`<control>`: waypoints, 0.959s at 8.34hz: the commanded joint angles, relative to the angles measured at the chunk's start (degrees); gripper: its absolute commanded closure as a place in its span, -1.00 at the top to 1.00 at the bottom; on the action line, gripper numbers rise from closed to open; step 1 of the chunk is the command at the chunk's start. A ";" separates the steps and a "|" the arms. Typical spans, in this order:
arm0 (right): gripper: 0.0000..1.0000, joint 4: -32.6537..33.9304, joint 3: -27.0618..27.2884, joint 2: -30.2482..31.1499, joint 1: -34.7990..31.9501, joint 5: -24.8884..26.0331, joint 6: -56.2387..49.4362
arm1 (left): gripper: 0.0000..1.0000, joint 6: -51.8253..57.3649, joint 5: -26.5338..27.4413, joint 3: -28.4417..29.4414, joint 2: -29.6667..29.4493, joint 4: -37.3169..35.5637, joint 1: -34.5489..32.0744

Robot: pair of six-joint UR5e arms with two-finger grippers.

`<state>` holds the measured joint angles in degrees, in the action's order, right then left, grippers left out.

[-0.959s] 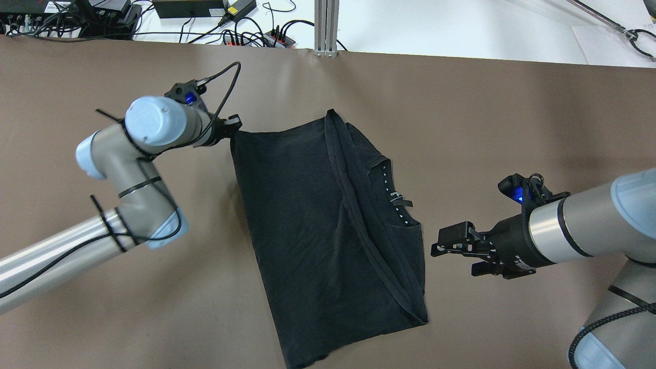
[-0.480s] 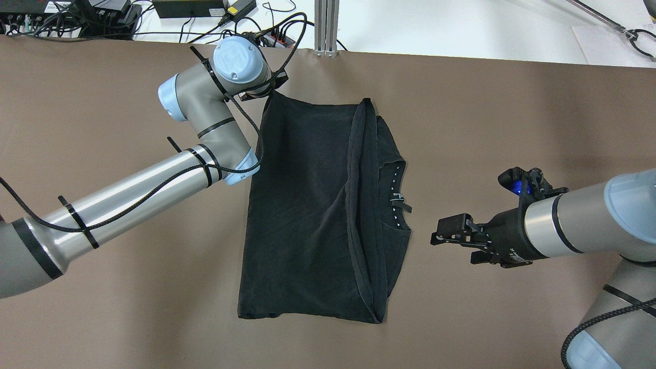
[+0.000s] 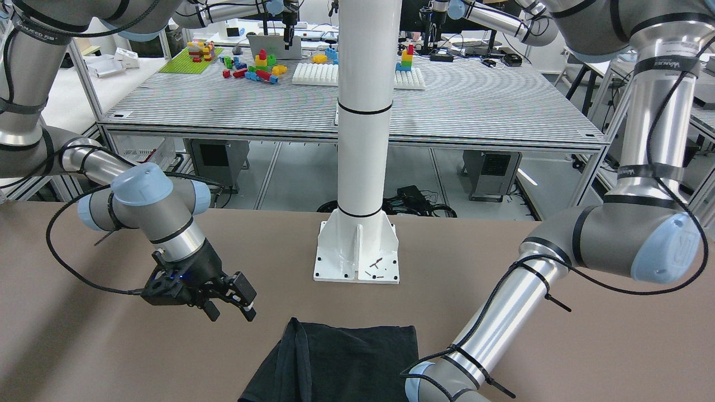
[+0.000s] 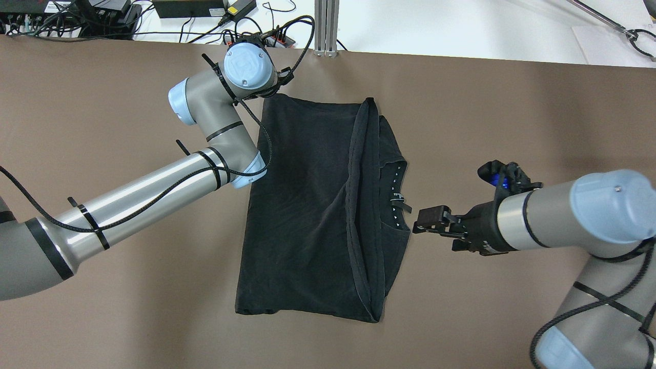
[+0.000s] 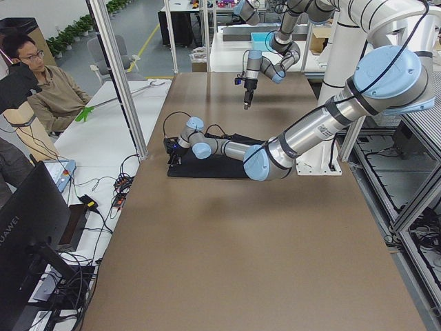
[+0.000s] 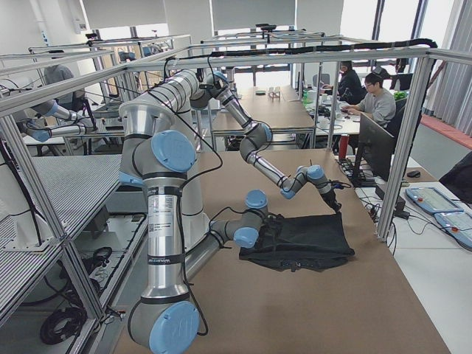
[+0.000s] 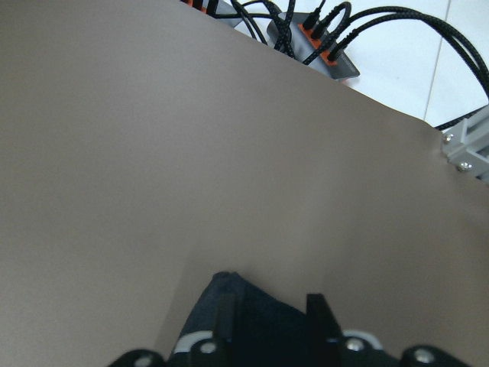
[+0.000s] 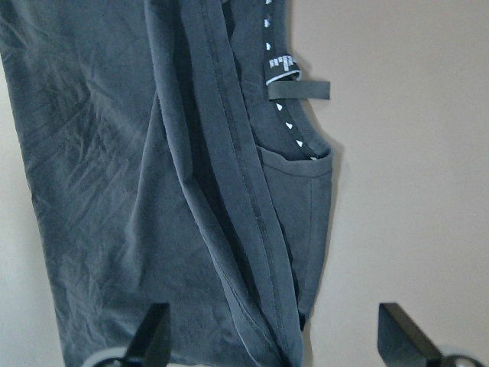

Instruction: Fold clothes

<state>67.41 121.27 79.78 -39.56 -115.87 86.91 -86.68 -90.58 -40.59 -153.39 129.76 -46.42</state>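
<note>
the white pole (image 3: 363, 139) stands on the brown table (image 4: 102, 318), right by the robot.

out past it, in the middle of the table, the black clothes (image 4: 302, 205) lie flat and folded. a long hem (image 4: 353, 205) runs over them from the near edge to the far edge. the neck hole (image 4: 392, 192), with its little tag (image 8: 294, 88), shows on the robot's right side of that hem.

the right hand (image 4: 436, 233) is just beside the right edge of the clothes, close to the neck hole. it does not touch them. its two fingers are spread wide and there is nothing in it.

farther out, the left hand (image 7: 271, 313) is at the far left corner of the clothes. from above, the arm's round joint (image 4: 246, 64) hides it. its own camera shows its two fingers (image 7: 224, 317) a little way apart, so the hand is partly open. the corner of the clothes lies between them on the table. i cannot tell if the fingers touch the cloth.

past the far edge of the table, black cables (image 4: 246, 20) and a power strip (image 7: 313, 57) lie on a white top.
</note>
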 commanded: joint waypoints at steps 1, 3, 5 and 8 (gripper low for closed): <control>0.90 2.72 -7.60 -8.56 8.25 16.32 0.01 | 0.89 -0.07 4.36 -1.76 0.81 -0.03 1.59; 0.63 3.34 -10.34 -11.73 18.34 27.14 -2.43 | 0.89 0.37 4.45 -11.48 9.03 0.14 0.98; -0.16 12.09 -10.44 -15.34 21.71 28.59 -12.31 | 0.89 4.48 4.36 -13.99 11.01 0.14 -0.07; -0.35 15.56 -10.97 -15.71 24.89 33.60 -24.39 | 0.89 4.76 4.10 -17.68 13.47 0.23 -0.78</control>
<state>81.33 110.74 64.32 -15.97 -83.95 69.91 -82.34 -86.27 -56.42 -141.43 129.93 -46.76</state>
